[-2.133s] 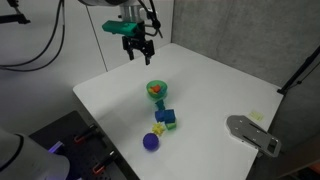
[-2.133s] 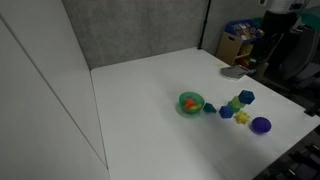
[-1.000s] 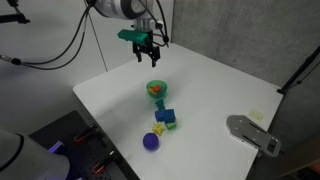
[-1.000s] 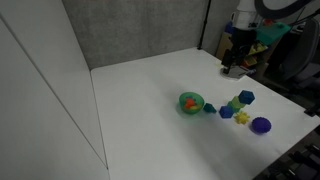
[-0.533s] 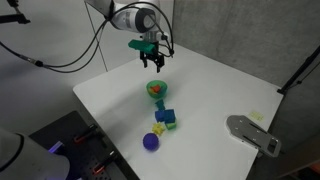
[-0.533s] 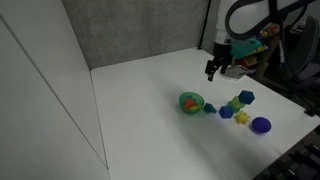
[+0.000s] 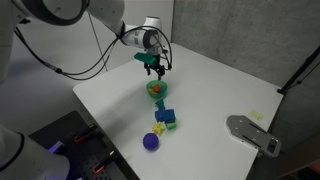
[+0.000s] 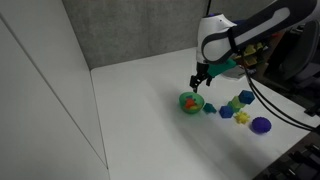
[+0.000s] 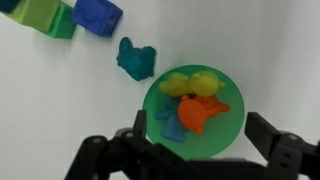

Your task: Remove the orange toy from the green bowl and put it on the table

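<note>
Approach step: the black gripper (image 9: 200, 140), jaws spread, hovers above the round bright-green bowl (image 9: 236, 92) holding the tiny orange-red toy (image 9: 203, 113) (beside yellow pieces (image 9: 190, 82)), so the next move probably calls for a descent to pinch it.

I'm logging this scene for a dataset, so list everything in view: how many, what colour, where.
Green bowl: one, bright green, mid-table.
Orange toy: one, orange-red, inside the bowl.
Yellow toy: at least one, yellow, in the bowl.
Teal piece: one, teal, on the table beside the bowl.
Blocks: count unclear, green and blue, past the teal piece.
Small yellow piece: one, yellow, near the ball.
Purple ball: one, purple, end of the row.
Grey device: one, grey, at the table edge.
Table: one, white.
Tool: one, black, open, above the bowl.
</note>
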Controlling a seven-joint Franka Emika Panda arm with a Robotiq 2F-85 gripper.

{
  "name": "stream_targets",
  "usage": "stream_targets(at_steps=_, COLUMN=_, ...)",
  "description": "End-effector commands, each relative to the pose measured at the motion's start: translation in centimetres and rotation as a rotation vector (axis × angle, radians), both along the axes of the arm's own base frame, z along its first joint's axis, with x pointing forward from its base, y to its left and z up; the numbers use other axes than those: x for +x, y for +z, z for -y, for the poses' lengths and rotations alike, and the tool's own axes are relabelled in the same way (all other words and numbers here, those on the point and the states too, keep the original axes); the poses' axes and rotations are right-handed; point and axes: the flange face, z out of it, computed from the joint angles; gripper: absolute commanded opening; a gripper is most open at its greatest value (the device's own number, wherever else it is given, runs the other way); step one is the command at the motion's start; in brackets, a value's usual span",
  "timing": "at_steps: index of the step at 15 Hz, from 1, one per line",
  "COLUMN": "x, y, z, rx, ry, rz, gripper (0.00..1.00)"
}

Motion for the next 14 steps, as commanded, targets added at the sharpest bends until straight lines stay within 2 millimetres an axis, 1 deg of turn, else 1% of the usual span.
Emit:
stream_targets(at_steps=1, x=2.5, y=-1.8, z=-0.7, rx=0.013, ry=-0.030, rz=0.025, gripper=1.00)
stream_targets(at_steps=6, x=4.0, y=-4.9, z=-0.7, rx=0.043, ry=-0.057, rz=0.015, gripper=1.00)
stream_targets(at_steps=14, x=4.9, y=-9.9, z=-0.6, rx=0.080, ry=-0.100, rz=-0.025, gripper=1.00)
